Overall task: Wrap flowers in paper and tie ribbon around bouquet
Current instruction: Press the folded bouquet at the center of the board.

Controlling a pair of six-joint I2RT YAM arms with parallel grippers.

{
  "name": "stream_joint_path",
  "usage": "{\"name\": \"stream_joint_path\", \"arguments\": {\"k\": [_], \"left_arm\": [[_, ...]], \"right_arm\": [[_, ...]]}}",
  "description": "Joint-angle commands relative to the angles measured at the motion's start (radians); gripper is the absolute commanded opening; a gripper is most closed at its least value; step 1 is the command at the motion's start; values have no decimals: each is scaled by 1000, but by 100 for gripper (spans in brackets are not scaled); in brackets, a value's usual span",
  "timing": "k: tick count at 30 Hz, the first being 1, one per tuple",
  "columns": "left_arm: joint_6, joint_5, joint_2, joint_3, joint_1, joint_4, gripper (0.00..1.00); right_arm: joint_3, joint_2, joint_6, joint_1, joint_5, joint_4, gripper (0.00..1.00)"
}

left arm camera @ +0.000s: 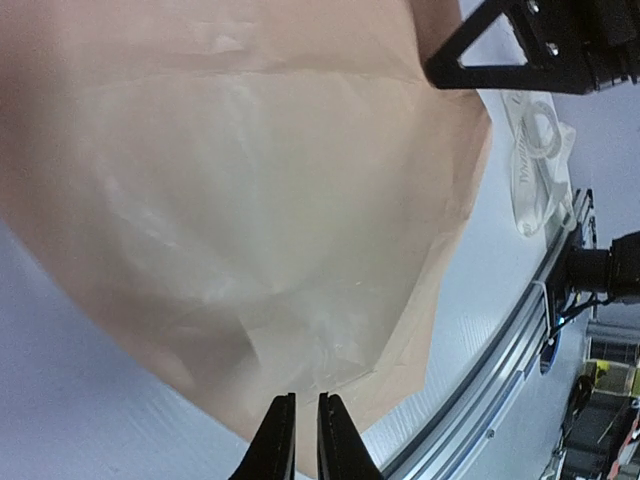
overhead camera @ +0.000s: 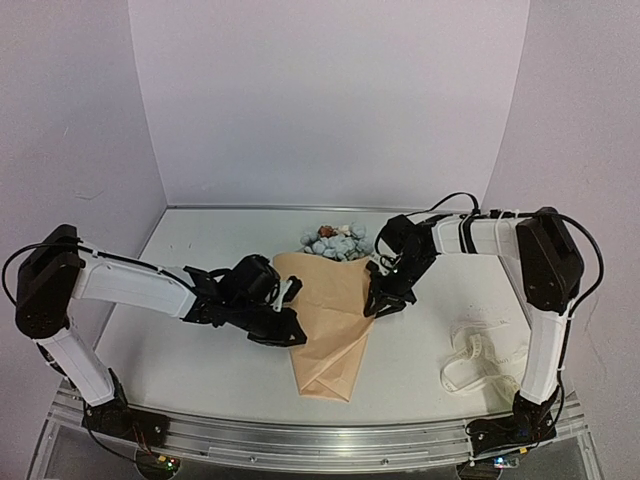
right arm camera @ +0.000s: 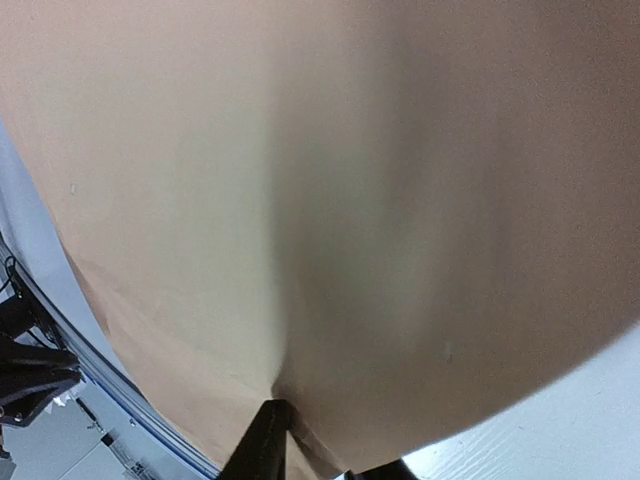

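Step in hand: the paper (overhead camera: 330, 325) is still being folded into a cone around the flowers (overhead camera: 335, 241); by my reading both arms are working the wrap shut before the tie goes on.
Doing it well: keep both edges pinned flat so the overlap does not spring back, and free one arm at a time when going for the ribbon (overhead camera: 480, 355).
Bouquet: lies mid-table, narrow end toward the arm bases, blooms poking out the far, wide end.
Left gripper (overhead camera: 290, 325): at the cone's left edge; in its wrist view the fingers stand nearly together with a thin slit between them, tips over the paper; I cannot tell whether any paper is caught.
Right gripper (overhead camera: 380, 303): at the cone's right edge, tips on the paper; its wrist view is filled with paper, so I cannot tell how its jaws stand.
Ribbon: loosely heaped near the right arm, well apart from the cone, untouched.
Surface: white table (overhead camera: 180, 360), metal rail along the near edge.
Room: plain pale walls on three sides.
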Motion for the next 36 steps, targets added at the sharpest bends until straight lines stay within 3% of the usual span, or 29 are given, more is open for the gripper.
{"name": "stream_joint_path", "arguments": {"k": [1,7,11,16,23,36], "left_arm": [[83,101,84,75,-23,32,9],[82,117,103,72,-25,41,8],[82,123,100,63,-24,51,7],[78,135,94,41,-25,66,7],[69,142,86,25,-25,80,7],[67,133,66,0,-25,73,8]], "right_arm": [[38,-33,3,-1,60,-94,31],[33,-162,44,2,128,-223,54],[-31,-280,91,25,156,-239,59],[-91,-353,183,107,162,-179,45],[-86,-279,323,225,133,4,27],[-152,-152,516,297,123,268,19]]}}
